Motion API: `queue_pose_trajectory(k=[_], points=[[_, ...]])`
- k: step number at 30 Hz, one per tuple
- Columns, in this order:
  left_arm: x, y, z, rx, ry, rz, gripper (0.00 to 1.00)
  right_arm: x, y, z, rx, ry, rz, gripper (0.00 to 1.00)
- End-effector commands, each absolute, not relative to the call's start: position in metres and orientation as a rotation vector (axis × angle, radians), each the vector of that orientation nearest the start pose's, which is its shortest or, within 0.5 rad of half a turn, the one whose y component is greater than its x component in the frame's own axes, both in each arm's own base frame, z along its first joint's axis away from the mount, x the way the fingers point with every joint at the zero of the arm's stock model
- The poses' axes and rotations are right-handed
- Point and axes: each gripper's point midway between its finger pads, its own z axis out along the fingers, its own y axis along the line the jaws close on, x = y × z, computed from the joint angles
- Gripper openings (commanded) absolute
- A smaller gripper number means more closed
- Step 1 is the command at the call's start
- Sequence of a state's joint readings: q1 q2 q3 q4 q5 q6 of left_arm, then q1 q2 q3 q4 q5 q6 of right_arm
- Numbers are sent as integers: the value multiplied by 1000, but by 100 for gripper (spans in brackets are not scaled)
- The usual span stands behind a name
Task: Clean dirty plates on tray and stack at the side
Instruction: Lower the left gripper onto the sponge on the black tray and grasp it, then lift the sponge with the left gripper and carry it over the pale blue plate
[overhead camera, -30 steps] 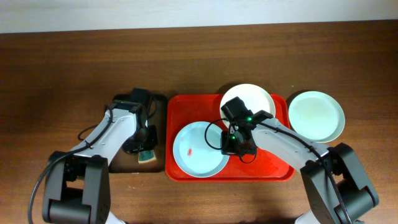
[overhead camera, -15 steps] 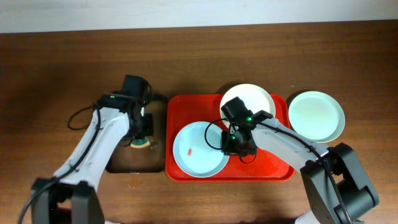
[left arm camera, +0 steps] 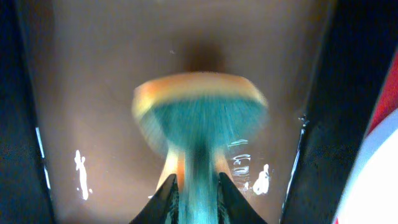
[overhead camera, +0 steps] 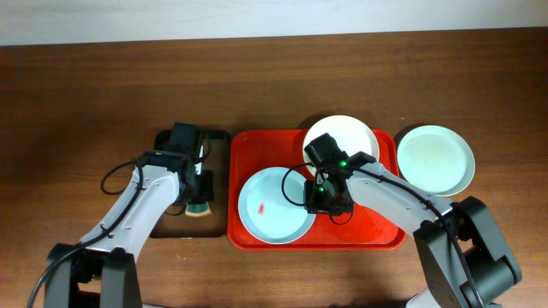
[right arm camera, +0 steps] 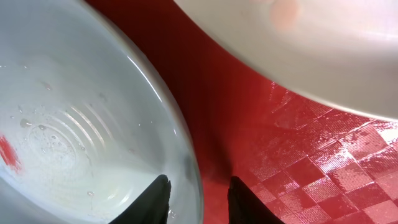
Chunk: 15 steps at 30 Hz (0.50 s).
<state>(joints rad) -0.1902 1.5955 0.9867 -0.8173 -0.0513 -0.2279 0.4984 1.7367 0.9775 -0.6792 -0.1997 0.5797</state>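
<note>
The right gripper's [right arm camera: 199,198] jaws stand apart astride the rim of the pale blue plate [overhead camera: 270,214], one finger inside it, one over the red tray [overhead camera: 265,145]. That plate, smeared red, lies on the tray near the white plate [overhead camera: 347,133]. The mint plate [overhead camera: 435,160] sits on the table beside the tray. The left gripper's [left arm camera: 196,200] jaws pinch a sponge [left arm camera: 199,118] above the brown tray [left arm camera: 93,93].

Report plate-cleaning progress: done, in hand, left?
Done: mint plate sits on the table, off the red tray. In hand: left tool grips the sponge; right tool stands open astride the rim of the blue plate. Left: blue plate shows a red smear, white plate is on the tray; neither stacked.
</note>
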Motion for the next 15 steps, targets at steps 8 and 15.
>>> queue_pose_trajectory(k=[8,15], points=[[302,-51,52,52,2973,-59,42,256,180,5,107,3120,361,32],[295,-53,29,73,3053,-55,27,256,180,5,107,3120,362,32]])
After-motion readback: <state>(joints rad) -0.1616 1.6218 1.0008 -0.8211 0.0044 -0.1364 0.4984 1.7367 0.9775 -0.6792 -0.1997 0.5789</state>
